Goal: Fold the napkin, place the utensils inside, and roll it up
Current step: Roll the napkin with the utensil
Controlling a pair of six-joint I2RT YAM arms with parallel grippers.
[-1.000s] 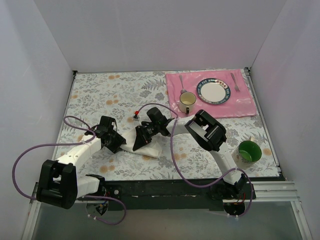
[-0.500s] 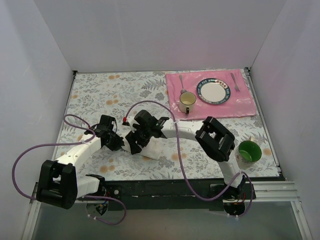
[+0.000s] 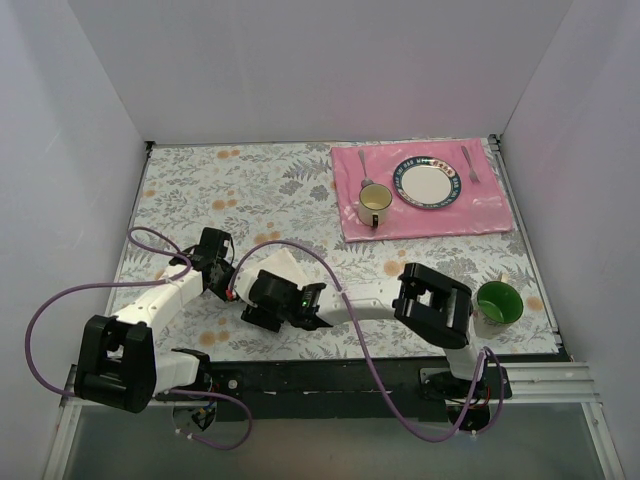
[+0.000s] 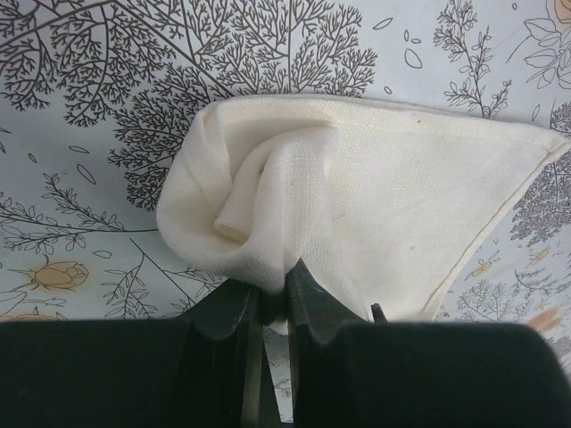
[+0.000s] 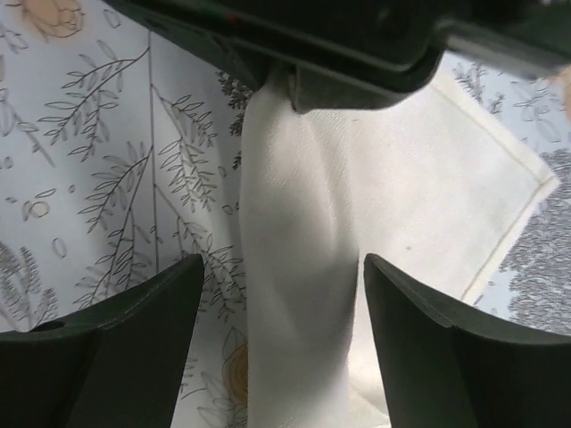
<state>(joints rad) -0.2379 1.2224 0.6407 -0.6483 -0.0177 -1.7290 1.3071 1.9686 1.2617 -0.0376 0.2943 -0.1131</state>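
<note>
Two robot arms, the left arm (image 3: 160,298) and the right arm (image 3: 365,305), share one floral table (image 3: 200,190). One off-white napkin (image 3: 281,262) lies on it. One pink placemat (image 3: 470,215) holds one plate (image 3: 428,185), one spoon (image 3: 362,163), one fork (image 3: 470,163) and one cream mug (image 3: 375,203). One green cup (image 3: 497,301) stands off the placemat, bringing the cups to two. Pieces of cutlery in sight: two.

Floral tbl (image 3: 200,180): napkin (image 3: 285,262); pink mat (image 3: 480,210); green cup (image 3: 497,302)
</note>
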